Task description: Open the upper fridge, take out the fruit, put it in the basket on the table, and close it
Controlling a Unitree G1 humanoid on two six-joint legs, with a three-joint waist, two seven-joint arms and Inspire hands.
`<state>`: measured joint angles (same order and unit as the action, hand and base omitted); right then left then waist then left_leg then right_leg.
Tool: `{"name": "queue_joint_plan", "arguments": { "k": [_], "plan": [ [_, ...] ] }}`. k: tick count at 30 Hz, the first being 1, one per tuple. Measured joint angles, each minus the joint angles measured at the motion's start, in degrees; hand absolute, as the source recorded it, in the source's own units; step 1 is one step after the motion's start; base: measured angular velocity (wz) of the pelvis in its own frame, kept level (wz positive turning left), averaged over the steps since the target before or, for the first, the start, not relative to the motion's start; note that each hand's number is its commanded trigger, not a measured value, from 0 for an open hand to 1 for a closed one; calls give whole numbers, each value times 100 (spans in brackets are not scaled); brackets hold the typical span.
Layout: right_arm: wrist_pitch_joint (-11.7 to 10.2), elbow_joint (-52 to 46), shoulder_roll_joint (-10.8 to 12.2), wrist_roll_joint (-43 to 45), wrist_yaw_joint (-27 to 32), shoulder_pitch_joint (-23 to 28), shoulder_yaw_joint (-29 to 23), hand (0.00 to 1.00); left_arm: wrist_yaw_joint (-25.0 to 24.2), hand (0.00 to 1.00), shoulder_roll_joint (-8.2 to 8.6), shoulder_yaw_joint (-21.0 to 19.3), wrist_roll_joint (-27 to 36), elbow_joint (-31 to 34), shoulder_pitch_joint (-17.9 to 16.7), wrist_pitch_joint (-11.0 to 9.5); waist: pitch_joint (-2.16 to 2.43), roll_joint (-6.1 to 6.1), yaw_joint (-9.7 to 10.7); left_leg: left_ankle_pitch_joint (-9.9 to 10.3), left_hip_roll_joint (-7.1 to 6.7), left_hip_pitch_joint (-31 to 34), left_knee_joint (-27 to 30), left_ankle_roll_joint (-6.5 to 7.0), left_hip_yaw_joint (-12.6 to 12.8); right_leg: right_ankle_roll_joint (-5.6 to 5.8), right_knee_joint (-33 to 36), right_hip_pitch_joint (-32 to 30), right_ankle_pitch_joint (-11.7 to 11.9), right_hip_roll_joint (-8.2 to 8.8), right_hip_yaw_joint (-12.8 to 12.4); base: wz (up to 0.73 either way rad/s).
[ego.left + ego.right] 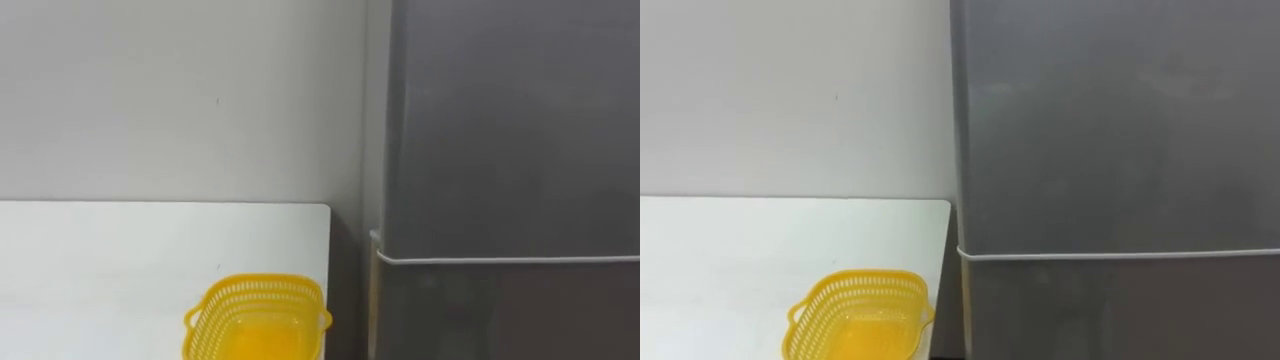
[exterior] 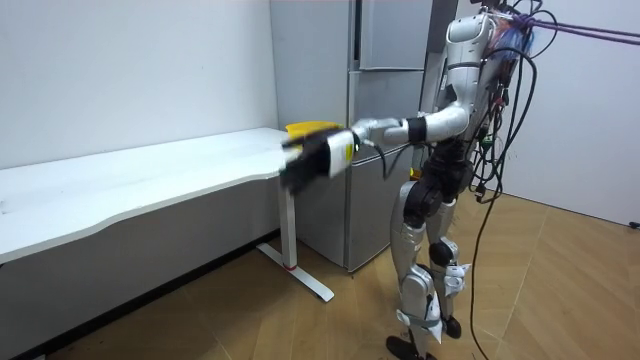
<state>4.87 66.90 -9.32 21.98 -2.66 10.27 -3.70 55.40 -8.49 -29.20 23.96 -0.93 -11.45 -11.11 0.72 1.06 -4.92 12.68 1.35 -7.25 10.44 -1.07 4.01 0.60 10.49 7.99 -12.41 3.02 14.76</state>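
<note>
Fingers of the left hand (image 2: 312, 162), held out by the desk's (image 1: 120, 265) end near the yellow basket (image 1: 258, 318): apart or curled, I cannot tell. The upper fridge door (image 1: 510, 130) is closed, hiding whatever must be fetched. Swinging that arm toward the door could knock the basket off the desk.

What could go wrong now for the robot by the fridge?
Its left hand is stretched out near the end of the table, where the yellow basket sits close to the edge; a bump might knock it off. The fridge has its upper door shut, so a poor grab at the door could slip.
</note>
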Motion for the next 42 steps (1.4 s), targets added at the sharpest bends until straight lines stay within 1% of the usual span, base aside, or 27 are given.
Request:
{"name": "queue_joint_plan", "arguments": {
  "k": [4,5,6,7,8,9,10,11,13,14,15,16,18,20,22,23,25,26,28,29,31,32,34,36,37,39,42],
  "plan": [
    [-57,68,2,-15,-7,-2,5,0,-257,0,-38,15,-418,1118,27,-16,-15,-20,39,0,-6,-18,34,0,-74,4,-73,74,4,-8,33,4],
    [-56,71,2,-15,-7,1,4,0,-286,0,-39,20,-471,1251,35,-17,-18,-24,61,-1,-8,-23,34,0,-98,6,-84,96,6,-12,43,10],
    [-57,69,1,12,-4,5,4,0,-375,0,-41,21,-522,1483,39,-20,-40,-57,102,-1,-8,-31,36,0,-92,6,-83,102,6,-12,52,6],
    [-57,67,1,30,-11,6,6,0,-461,0,-45,24,-600,1714,42,-18,-26,-23,135,-1,-7,-23,48,-1,-89,5,-94,98,5,-11,58,0],
    [-54,65,1,36,-26,-8,6,0,-511,0,-53,33,-605,1857,55,-18,-35,-34,146,-1,-7,-20,48,-1,-91,5,-96,94,5,-12,63,4],
    [-43,64,0,67,-94,0,0,0,-654,0,-74,50,-610,2116,133,-18,-39,-37,160,-1,-6,-7,55,-1,-96,3,-108,89,3,-9,85,5],
    [-22,65,-3,77,-177,7,-10,0,-839,0,-118,77,-608,2311,222,-18,-58,-69,165,-1,-6,8,67,-1,-98,3,-108,88,3,-5,100,5],
    [-14,64,-4,77,-213,8,-10,0,-954,0,-139,78,-608,2395,242,-18,-61,-73,169,-1,-6,13,74,-1,-98,3,-106,88,3,-4,101,3],
    [-11,77,-4,76,-339,14,-7,0,-1385,0,-201,137,-532,2650,332,-16,-50,-55,221,-1,-9,57,109,0,-98,4,-104,79,3,3,111,4],
    [-11,94,-4,76,-367,3,-7,0,-1485,0,-224,167,-474,2717,355,-17,-54,-60,235,-1,-9,63,119,0,-98,4,-103,68,3,2,113,4],
    [-10,134,-5,76,-384,-12,-5,0,-1673,0,-299,271,-338,2823,413,-16,-49,-42,236,-1,-5,84,125,0,-98,2,-83,31,5,-2,100,0],
    [-5,143,-7,89,-394,-30,-1,0,-1903,0,-375,368,-201,2903,505,-6,-48,-40,240,-1,-1,128,137,0,-96,-5,-73,-4,9,-3,100,0],
    [-1,142,-16,110,-455,-42,-42,0,-2312,0,-431,444,-79,2961,688,20,-54,-29,286,-2,1,177,141,1,-92,-8,-68,-43,18,-6,106,0],
    [10,129,-18,127,-511,-30,-46,0,-2704,0,-434,532,181,3068,827,108,-57,-22,323,-4,0,175,130,2,-88,-5,-70,-39,21,-3,109,0],
    [15,117,-17,215,-613,-17,-41,0,-3254,0,-437,765,502,3160,921,225,-59,-25,389,-4,0,166,129,2,-73,-4,-59,-31,22,-3,99,0],
    [15,117,-18,225,-631,-22,-40,0,-3398,0,-438,816,565,3170,925,256,-62,-20,392,-4,0,167,129,2,-67,-4,-56,-31,22,-4,98,0],
    [17,100,-18,301,-695,-29,-40,0,-3919,0,-441,1018,620,3175,934,408,-83,1,459,-3,0,173,130,2,-68,-4,-55,-41,22,-4,92,-2],
    [18,92,-17,316,-705,-30,-40,0,-4048,0,-443,1060,704,3182,948,453,-85,9,467,-3,1,184,130,2,-68,-4,-55,-58,22,-4,82,-3],
    [23,66,-18,315,-756,-39,-40,0,-4525,0,-502,1280,924,3182,1092,602,-94,6,480,-4,2,251,131,2,-67,-4,-53,-121,22,1,80,0],
    [24,66,-18,317,-758,-42,-40,0,-4645,0,-528,1325,925,3182,1128,642,-101,20,488,-3,2,258,131,2,-66,-4,-51,-134,22,-2,77,-4],
    [69,75,-22,311,-752,-70,-37,0,-5075,0,-628,1445,924,3182,1294,821,-117,62,486,-4,6,261,130,2,6,-4,-38,-166,23,-6,-1,-14],
    [90,75,-24,310,-753,-78,-36,0,-5166,0,-643,1461,926,3182,1351,868,-116,77,487,-4,6,260,130,2,26,-4,-38,-169,23,-6,-19,-17],
    [147,75,-41,287,-751,-119,-36,0,-5550,0,-657,1503,924,3186,1529,969,-98,128,503,-4,4,262,118,2,69,0,-32,-169,25,0,-49,-10],
    [155,100,-57,289,-750,-156,-36,0,-5764,0,-675,1590,912,3186,1620,1017,-85,151,608,-4,4,265,105,2,71,0,-26,-181,25,-1,-54,-2],
    [160,159,-68,287,-748,-190,-35,0,-5919,0,-682,1639,913,3186,1665,1098,-82,163,631,-4,8,263,92,1,74,0,7,-207,25,-2,-67,0],
    [227,220,-85,310,-749,-242,-31,0,-6123,0,-707,1753,907,3186,1692,1208,-80,177,679,-4,11,264,92,1,81,-1,14,-213,25,-2,-77,-3],
    [271,250,-144,319,-754,-261,-31,0,-6432,0,-827,1925,905,3185,1693,1386,-81,184,759,-4,17,262,89,1,195,-1,14,-235,25,-1,-126,-5]
  ]
}}
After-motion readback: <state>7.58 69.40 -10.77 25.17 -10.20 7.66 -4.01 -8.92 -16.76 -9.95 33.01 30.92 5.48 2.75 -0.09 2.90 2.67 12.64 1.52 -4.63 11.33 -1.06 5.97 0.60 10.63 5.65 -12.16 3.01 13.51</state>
